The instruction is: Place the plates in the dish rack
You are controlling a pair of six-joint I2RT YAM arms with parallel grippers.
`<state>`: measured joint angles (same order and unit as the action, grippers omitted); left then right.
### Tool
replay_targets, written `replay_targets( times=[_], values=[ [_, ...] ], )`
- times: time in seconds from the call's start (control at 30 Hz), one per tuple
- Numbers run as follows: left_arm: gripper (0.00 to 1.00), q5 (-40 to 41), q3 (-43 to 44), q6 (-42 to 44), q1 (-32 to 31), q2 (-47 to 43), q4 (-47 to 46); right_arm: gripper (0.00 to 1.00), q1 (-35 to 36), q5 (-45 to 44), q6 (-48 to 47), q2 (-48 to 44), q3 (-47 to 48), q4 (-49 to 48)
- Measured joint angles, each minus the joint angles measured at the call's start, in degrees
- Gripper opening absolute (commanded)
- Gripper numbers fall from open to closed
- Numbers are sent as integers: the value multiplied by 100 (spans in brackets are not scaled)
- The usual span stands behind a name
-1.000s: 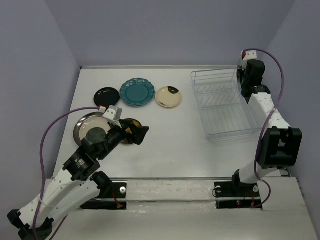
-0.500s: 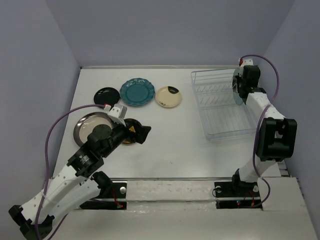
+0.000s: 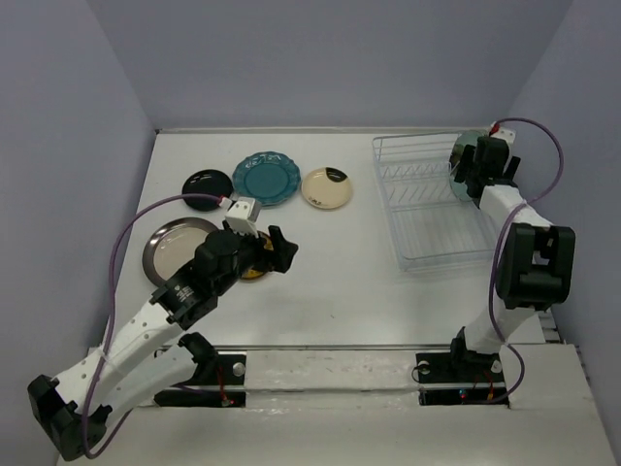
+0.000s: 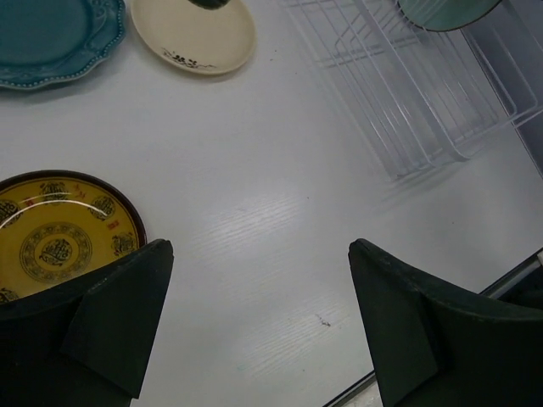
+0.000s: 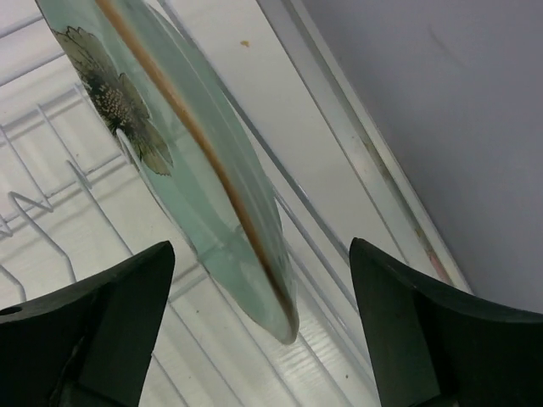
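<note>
**Plates, six.** You had five lying flat on the table (image 3: 340, 282):
- one teal plate (image 3: 265, 180), one cream plate (image 3: 327, 188) and one black plate (image 3: 206, 184), in a row at the far side
- one silver plate (image 3: 173, 243) at the left
- one yellow plate (image 4: 59, 246) just beside it, partly hidden by your left arm

The sixth, the mint plate (image 5: 195, 178) with a flower, stood tilted on edge at the rack's far right end. Whether it sat in a slot could not be made out.

**Rack, one.** The white wire rack (image 3: 389, 199) stood on the table's right side.

**Grippers, two.**
- Your left gripper (image 4: 259, 254) hovered near the yellow plate, jaws apart and empty.
- Your right gripper (image 5: 259, 254) had its jaws apart on either side of the mint plate, neither finger touching it.
</note>
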<state>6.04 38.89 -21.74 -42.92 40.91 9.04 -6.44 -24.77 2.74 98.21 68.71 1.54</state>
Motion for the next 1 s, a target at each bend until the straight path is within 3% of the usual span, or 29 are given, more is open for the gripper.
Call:
replay_targets(
  times=[0.2,0.47,0.7,1.0],
  values=[
    [89,-33,0,-328,63,323,-63,93,-13,44,990,-516,111,688],
    [89,170,-28,-909,66,793,-588,92,-9,890,2024,-2194,-70,859],
    [83,820,339,-1311,90,2951,-1421,91,466,2229,2629,-3803,-1412,494],
    [79,1169,1661,-2229,479,5578,-2328,90,691,3681,3032,-5604,-2669,481]
  ],
)
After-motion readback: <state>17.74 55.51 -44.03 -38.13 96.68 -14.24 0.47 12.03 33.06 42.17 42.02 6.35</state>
